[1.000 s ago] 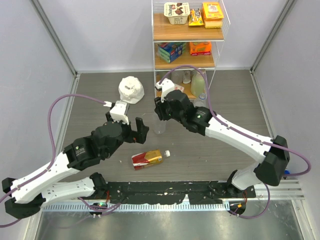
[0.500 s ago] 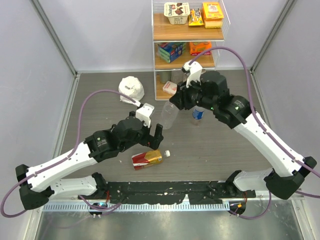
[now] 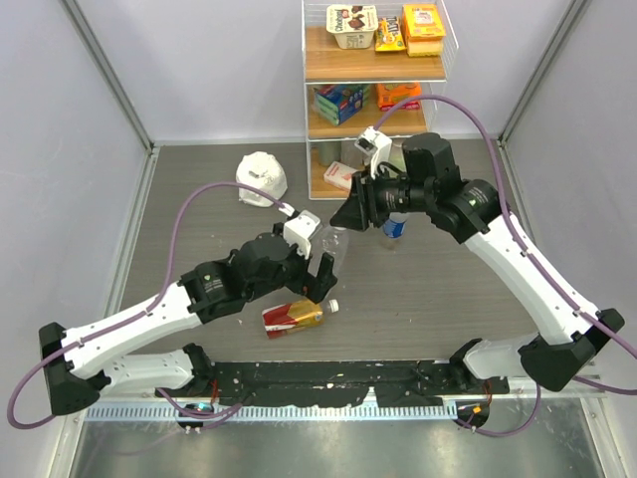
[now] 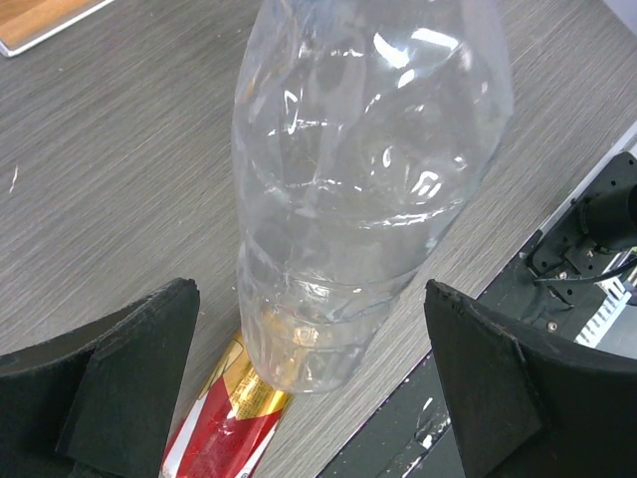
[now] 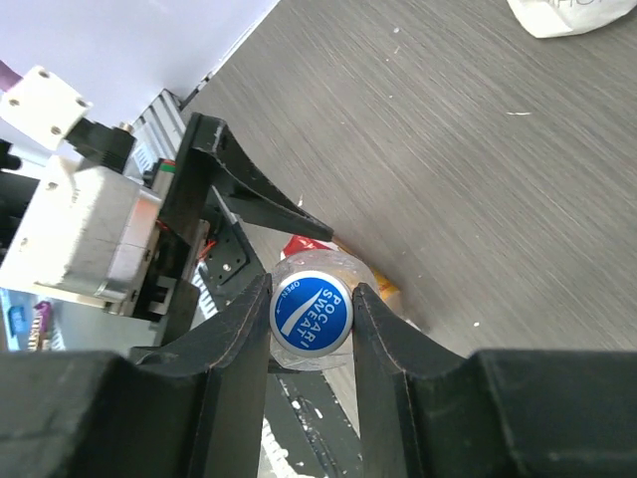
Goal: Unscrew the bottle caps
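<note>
The left arm stretches forward; the left gripper [image 4: 309, 299] has its fingers spread wide either side of the clear bottle [image 4: 368, 169], apart from it. The right arm arches above that bottle, the right gripper [image 5: 312, 315] with fingers clamped on its blue cap [image 5: 312, 317].

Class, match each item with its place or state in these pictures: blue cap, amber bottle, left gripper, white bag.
1 blue cap
2 amber bottle
3 left gripper
4 white bag

A lying on its side
B left of the shelf rack
C open around the clear bottle
D pinched in the right gripper

Pairs: 1-D, 2-A, 3-C, 4-B
</note>
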`<state>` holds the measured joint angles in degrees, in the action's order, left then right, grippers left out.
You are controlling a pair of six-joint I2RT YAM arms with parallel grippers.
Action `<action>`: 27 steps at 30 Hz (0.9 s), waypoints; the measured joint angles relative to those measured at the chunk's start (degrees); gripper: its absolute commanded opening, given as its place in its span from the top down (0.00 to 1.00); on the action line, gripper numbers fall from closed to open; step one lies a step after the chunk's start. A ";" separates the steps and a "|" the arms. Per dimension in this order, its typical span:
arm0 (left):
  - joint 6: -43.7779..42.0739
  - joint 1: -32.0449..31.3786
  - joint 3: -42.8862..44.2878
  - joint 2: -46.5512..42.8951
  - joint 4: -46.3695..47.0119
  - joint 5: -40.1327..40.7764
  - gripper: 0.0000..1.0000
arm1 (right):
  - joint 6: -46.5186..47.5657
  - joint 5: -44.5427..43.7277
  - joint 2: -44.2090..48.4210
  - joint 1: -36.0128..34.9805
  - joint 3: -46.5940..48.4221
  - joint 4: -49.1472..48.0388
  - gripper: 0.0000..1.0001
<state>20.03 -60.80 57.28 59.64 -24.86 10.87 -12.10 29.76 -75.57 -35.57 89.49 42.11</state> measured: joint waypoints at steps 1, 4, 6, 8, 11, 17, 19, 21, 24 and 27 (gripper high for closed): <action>0.00 0.00 -0.33 0.15 0.26 0.00 0.04 | -0.55 0.70 -0.13 0.39 0.00 -0.04 0.99; 0.00 0.00 -1.36 0.74 1.18 -0.46 0.07 | -2.27 2.64 -0.31 2.19 0.02 -0.11 0.99; 0.00 0.00 -2.12 0.79 1.84 -1.09 0.12 | -3.52 3.63 -0.33 3.52 0.04 -0.57 0.98; 0.02 0.00 -2.93 0.81 2.40 -1.81 0.16 | -4.81 4.76 -0.33 5.07 0.04 -1.20 0.98; 0.04 0.00 -3.87 0.90 3.30 -2.60 0.26 | -6.34 5.97 -0.33 6.43 0.00 -2.08 0.98; 0.55 0.00 -5.05 1.09 5.01 -3.50 0.60 | -7.80 7.02 -0.33 6.97 -0.79 -3.52 0.98; 0.42 0.07 -5.14 1.27 5.05 -3.41 0.65 | -8.11 7.10 -0.31 7.19 -1.33 -3.82 0.99; 0.50 0.02 -5.14 1.42 5.05 -3.48 0.68 | -8.57 6.97 -0.31 7.28 -1.79 -4.09 0.98; 0.50 -0.04 -5.16 1.46 5.22 -3.63 0.70 | -9.11 6.47 -0.31 7.32 -2.14 -4.35 0.88; 0.55 -0.04 -5.16 1.46 5.29 -3.54 0.73 | -9.49 5.31 -0.22 7.37 -2.14 -4.74 0.58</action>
<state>20.58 -60.84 52.12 61.10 -19.57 7.33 -21.58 35.07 -75.79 -28.21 87.35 37.36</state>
